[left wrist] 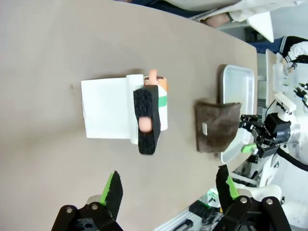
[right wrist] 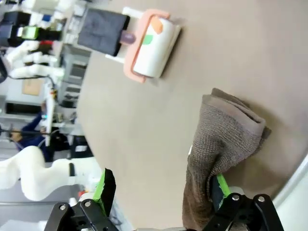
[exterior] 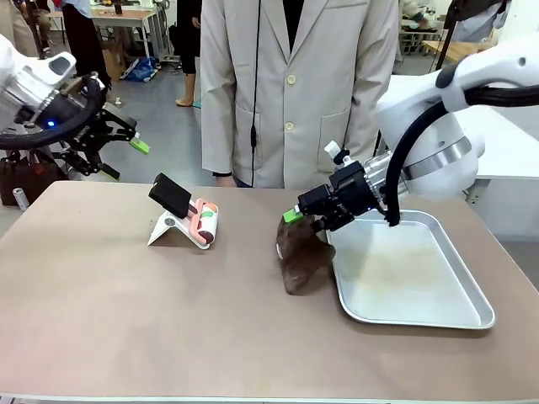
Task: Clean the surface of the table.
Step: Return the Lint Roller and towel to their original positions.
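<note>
Brown cloth (exterior: 301, 257), lint roller (exterior: 205, 222), metal tray (exterior: 461, 313).

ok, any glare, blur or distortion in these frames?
Front view: sharp, even light, soft sheen on the tray. Left wrist view: wide-angle bend in the table edge, the roller handle tip blurred. Right wrist view: rolled sideways, the cloth crisp, background soft.

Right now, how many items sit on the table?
3: lint roller left of centre, brown cloth at the middle by the right gripper, metal tray at right.
</note>
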You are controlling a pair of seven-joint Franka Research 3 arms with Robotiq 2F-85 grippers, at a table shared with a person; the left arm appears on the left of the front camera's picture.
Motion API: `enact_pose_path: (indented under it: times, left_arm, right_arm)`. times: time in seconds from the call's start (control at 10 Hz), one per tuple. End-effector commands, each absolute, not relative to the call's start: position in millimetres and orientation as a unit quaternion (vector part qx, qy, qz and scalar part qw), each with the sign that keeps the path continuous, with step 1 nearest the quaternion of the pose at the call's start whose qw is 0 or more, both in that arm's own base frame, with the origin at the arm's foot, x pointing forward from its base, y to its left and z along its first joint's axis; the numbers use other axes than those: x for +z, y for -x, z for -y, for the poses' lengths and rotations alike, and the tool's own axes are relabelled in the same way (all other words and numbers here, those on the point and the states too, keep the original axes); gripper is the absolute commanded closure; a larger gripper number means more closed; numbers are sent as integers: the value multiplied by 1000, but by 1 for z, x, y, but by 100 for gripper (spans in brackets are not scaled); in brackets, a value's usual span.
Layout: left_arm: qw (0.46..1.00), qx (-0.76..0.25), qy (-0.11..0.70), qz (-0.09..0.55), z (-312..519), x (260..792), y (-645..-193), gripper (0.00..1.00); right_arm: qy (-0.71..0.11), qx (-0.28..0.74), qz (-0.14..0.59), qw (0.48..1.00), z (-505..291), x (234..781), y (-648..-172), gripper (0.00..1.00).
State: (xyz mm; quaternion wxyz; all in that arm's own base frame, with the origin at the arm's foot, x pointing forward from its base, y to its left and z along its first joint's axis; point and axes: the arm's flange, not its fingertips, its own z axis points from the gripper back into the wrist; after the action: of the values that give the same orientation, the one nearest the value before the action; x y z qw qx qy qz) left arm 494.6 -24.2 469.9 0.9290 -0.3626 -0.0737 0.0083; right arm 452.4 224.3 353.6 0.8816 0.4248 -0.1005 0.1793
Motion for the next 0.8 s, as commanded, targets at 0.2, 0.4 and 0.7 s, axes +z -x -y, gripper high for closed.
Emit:
enact_pose_path:
  times: [0.2,0.4,0.7]
  left_arm:
    - [903,0,416,104,-6,481,-459,0]
    - [901,2,422,100,-4,478,-461,0]
    - [900,2,427,86,-9,474,-460,0]
  right_arm:
    - [-378,201,222,876,-209,389,-430,0]
    - [-446,209,197,848,-209,391,-424,0]
    - [-484,190,163,838,-198,385,-417,0]
